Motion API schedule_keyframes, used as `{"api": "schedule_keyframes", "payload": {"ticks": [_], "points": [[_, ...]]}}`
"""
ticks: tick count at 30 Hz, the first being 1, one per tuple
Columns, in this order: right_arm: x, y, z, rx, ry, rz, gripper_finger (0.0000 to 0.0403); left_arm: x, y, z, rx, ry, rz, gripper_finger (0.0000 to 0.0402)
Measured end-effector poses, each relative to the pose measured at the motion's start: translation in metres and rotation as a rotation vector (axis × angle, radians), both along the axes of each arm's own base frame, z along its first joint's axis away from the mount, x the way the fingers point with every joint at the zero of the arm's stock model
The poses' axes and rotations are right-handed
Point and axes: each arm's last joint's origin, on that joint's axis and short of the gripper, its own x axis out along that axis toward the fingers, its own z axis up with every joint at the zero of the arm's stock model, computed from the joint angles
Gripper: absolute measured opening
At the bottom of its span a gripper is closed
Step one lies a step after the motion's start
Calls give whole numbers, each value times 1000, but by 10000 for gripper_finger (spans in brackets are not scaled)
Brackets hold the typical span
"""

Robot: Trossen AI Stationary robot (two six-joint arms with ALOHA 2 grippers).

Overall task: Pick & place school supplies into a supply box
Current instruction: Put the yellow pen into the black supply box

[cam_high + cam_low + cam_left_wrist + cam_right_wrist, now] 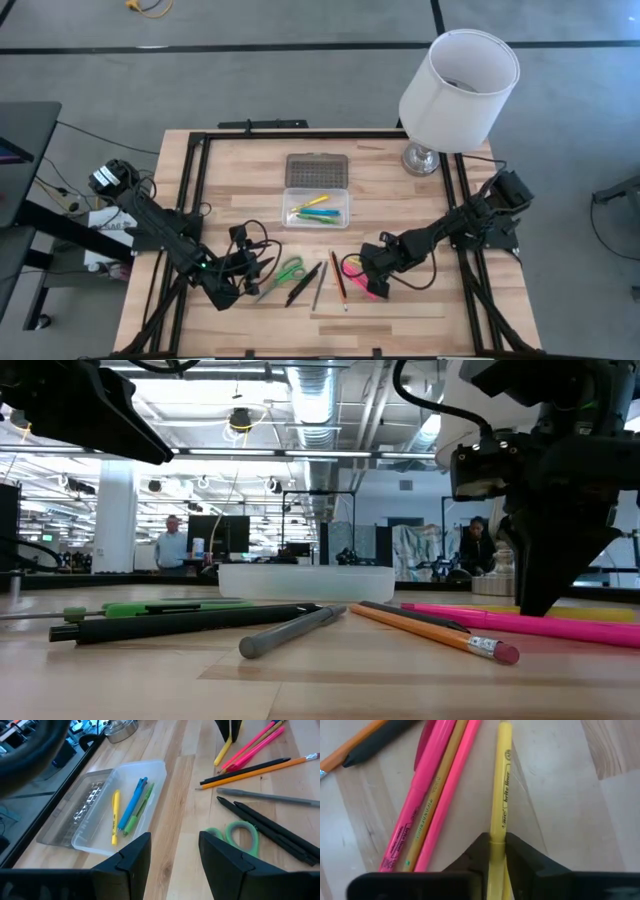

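On the right side of the table, your right gripper (497, 851) is down at the boards with its fingers pinched on a yellow highlighter (501, 785), which lies flat on the wood just beside two pink pens (427, 790). From above you see the same gripper (375, 283) low over that pink and yellow cluster. An orange pencil (339, 279) with a black pen alongside it lies just left of the cluster, then a grey pen (319, 284), two black pens (302, 283) and the green-handled scissors (288, 271), all loose on the table (400, 220).

Your left gripper (172, 857) hovers above the table near the scissors, its fingers spread with nothing between them.

The supply box (316, 207) sits near the table's middle, beyond the row of pens, its grey ribbed lid (317, 169) folded open flat behind it. Inside you have a yellow highlighter, a blue pen and a green pen. A white lamp (455, 85) stands at the far right corner.
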Motion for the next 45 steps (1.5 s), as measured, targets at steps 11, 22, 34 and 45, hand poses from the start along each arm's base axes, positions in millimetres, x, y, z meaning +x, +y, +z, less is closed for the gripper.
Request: {"api": "schedule_keyframes", "payload": {"ticks": [11,22,34,45], "points": [[0,0,-1,-20,0,23,33,0,0,0,1,-1,1,162],[0,-3,-1,-144,-35,78,18,0,0,0,6,-5,5,162],[10,-5,15,-314,-52,92,16,0,0,0,6,-5,5,162],[36,-8,49,-381,-114,181,20,-1,1,-1,11,7,11,162]]}}
